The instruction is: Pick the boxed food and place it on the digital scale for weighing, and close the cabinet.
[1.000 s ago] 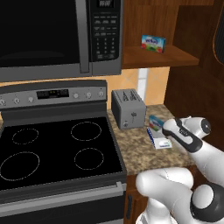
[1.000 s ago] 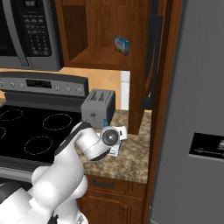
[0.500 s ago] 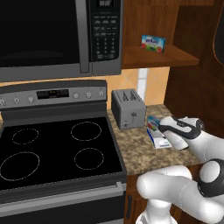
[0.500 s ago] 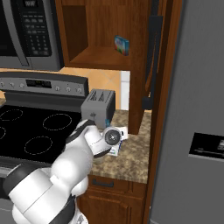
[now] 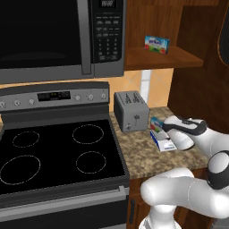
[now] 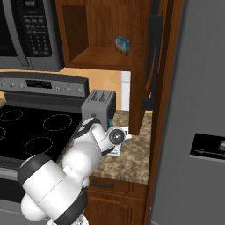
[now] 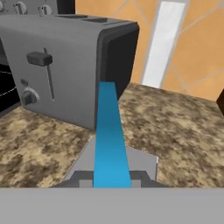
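Note:
My gripper [image 5: 167,128] [image 7: 112,179] is shut on the boxed food [image 5: 156,122] [image 7: 109,131], a flat blue carton that shows edge-on as a blue strip in the hand view. The carton hangs low over the digital scale [image 5: 163,142] [image 6: 115,151] [image 7: 136,162], on the counter right of the toaster. Whether carton and pale plate touch I cannot tell. The cabinet [image 5: 154,58] [image 6: 99,57] stands open above, its door [image 6: 151,66] with the dark bar handle swung out to the right.
A grey toaster [image 5: 130,111] [image 6: 99,105] [image 7: 61,65] stands just left of the scale. Another small blue carton [image 5: 157,44] [image 6: 122,45] sits on the cabinet shelf. A black stove [image 5: 53,152], the microwave [image 5: 58,36] and a grey fridge [image 6: 197,110] flank the granite counter [image 5: 143,156].
The hand has shifted a little left and down toward the scale with the carton still in it, while the arm's elbow has risen. The shelf carton and door have not moved.

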You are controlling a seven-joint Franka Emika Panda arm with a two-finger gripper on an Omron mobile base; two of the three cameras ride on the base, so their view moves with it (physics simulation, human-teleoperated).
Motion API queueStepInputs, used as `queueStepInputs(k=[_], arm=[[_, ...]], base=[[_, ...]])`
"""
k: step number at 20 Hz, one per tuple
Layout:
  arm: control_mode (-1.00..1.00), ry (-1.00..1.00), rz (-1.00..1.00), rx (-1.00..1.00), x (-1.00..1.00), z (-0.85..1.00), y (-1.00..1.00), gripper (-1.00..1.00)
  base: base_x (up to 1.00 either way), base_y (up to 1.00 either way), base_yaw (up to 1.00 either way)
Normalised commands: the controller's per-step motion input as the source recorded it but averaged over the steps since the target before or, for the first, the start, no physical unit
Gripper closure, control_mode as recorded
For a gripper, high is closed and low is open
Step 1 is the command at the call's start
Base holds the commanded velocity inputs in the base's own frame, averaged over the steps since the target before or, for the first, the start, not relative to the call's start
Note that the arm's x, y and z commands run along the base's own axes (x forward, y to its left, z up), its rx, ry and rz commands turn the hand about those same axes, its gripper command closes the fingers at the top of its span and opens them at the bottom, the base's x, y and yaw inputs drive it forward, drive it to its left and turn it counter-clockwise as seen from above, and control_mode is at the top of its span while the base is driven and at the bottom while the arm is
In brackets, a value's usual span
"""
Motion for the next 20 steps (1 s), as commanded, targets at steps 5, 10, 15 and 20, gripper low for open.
queueStepInputs(k=[5, 10, 15, 20], arm=[[-1.00, 0.00, 0.00, 0.00, -0.02, -0.07, 0.01, 1.00], [-1.00, 0.00, 0.00, 0.00, 0.00, 0.00, 0.05, -1.00], [-1.00, 0.00, 0.00, 0.00, -0.08, 0.00, 0.00, -1.00], [-1.00, -0.03, 0.00, 0.00, -0.09, 0.00, 0.00, -1.00]], base=[[0.00, 0.00, 0.00], [0.00, 0.00, 0.00], [0.00, 0.00, 0.00], [0.00, 0.00, 0.00]])
